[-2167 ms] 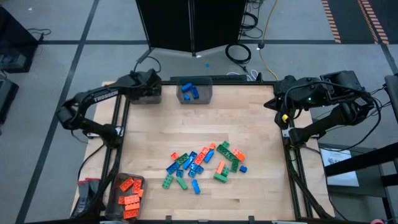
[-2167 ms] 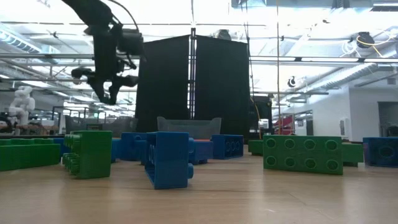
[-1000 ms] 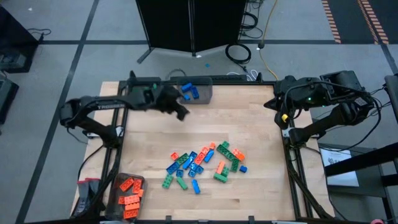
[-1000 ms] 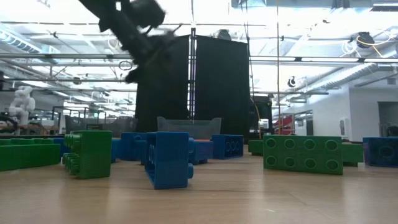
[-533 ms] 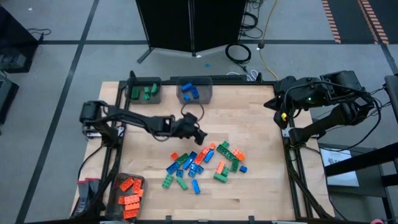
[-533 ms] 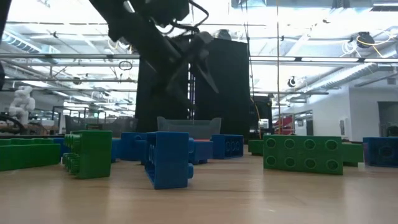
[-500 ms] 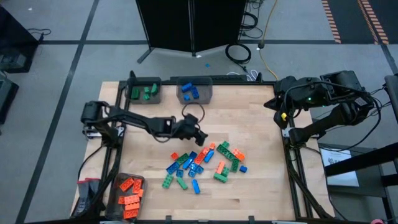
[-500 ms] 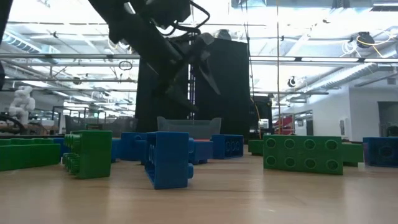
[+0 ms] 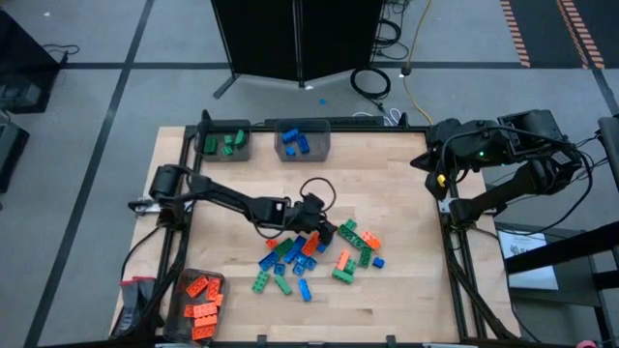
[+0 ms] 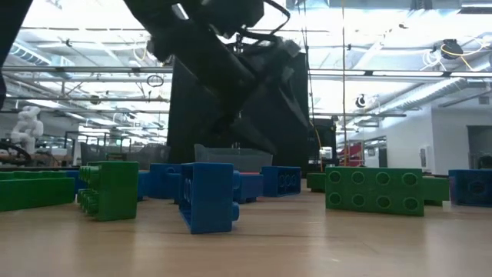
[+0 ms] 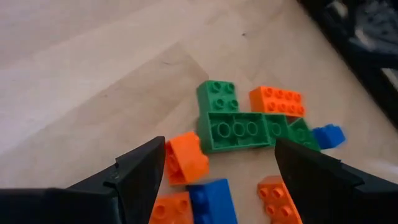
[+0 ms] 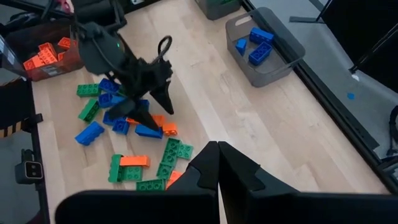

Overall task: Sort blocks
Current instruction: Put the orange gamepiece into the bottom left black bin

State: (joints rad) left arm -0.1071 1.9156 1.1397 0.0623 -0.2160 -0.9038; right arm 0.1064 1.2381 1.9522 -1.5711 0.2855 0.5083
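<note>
A loose pile of orange, green and blue blocks (image 9: 314,253) lies on the wooden table, near its middle. My left gripper (image 9: 327,234) hangs open just over the pile's far side, pointing slantwise down. In the left wrist view its fingers (image 11: 144,173) stand on either side of an orange block (image 11: 186,158), a blue block (image 11: 214,202) and a green block (image 11: 239,130), touching none of them. My right gripper (image 12: 217,160) is shut and empty, held high at the table's right edge.
Three grey bins stand at the table's edges. One with green blocks (image 9: 224,143) and one with blue blocks (image 9: 302,141) are at the far edge. One with orange blocks (image 9: 201,298) is at the near left corner. Bare wood lies right of the pile.
My left gripper has swung from near the bins at the far edge toward the table's middle and near edge. It has sunk until it hangs just over the pile. Its fingers have opened wider. No block has moved.
</note>
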